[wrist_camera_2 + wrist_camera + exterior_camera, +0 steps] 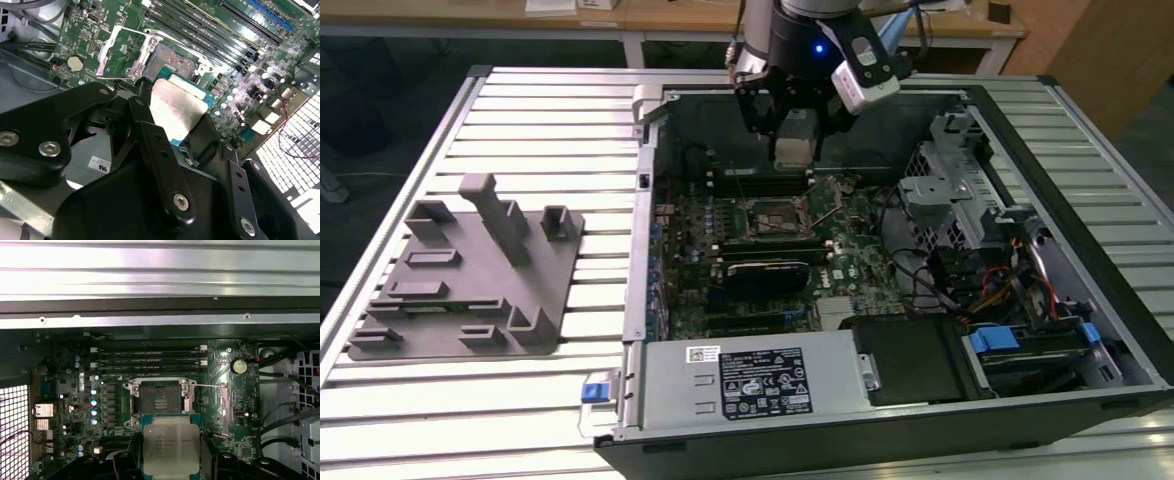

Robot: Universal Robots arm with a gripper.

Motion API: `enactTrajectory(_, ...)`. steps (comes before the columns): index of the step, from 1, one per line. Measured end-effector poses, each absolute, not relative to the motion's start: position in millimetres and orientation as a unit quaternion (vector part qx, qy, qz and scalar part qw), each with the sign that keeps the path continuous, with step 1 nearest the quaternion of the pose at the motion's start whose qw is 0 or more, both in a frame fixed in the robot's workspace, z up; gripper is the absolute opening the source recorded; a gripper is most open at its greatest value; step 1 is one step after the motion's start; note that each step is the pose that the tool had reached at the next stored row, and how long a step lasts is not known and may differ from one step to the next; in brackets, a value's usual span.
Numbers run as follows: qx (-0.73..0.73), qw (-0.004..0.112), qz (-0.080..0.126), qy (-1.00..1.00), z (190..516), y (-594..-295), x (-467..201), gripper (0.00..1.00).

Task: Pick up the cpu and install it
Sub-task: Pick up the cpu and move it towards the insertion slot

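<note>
The cpu [170,441], a flat square chip with a silvery top plate and a green rim, sits between the black fingers [126,460] of my gripper [170,462], which is shut on it. It hangs a little above the motherboard, just off the open socket [161,401], whose contact field is bare. The socket's metal load plate [122,52] is swung up and open. In the second wrist view the cpu [176,106] is tilted over the socket [172,61]. In the exterior view my gripper [797,150] holds the cpu [797,140] inside the open computer case, above the socket [767,215].
Memory slots [150,360] run beside the socket. The thin retention lever [209,386] stands out to one side. The case wall [647,200], drive cage [941,195], cables [987,290] and power supply [747,385] ring the board. A grey fixture plate [467,270] lies at the exterior view's left.
</note>
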State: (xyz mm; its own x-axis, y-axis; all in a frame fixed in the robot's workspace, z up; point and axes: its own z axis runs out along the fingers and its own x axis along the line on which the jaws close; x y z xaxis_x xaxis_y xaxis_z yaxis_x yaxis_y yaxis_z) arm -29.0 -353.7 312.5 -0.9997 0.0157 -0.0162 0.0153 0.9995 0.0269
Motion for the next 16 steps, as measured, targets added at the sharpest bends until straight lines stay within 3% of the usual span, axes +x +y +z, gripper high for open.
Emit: enactTrajectory(16,0.007,0.011,0.014,1.0,301.7,-353.7,-29.0,0.55)
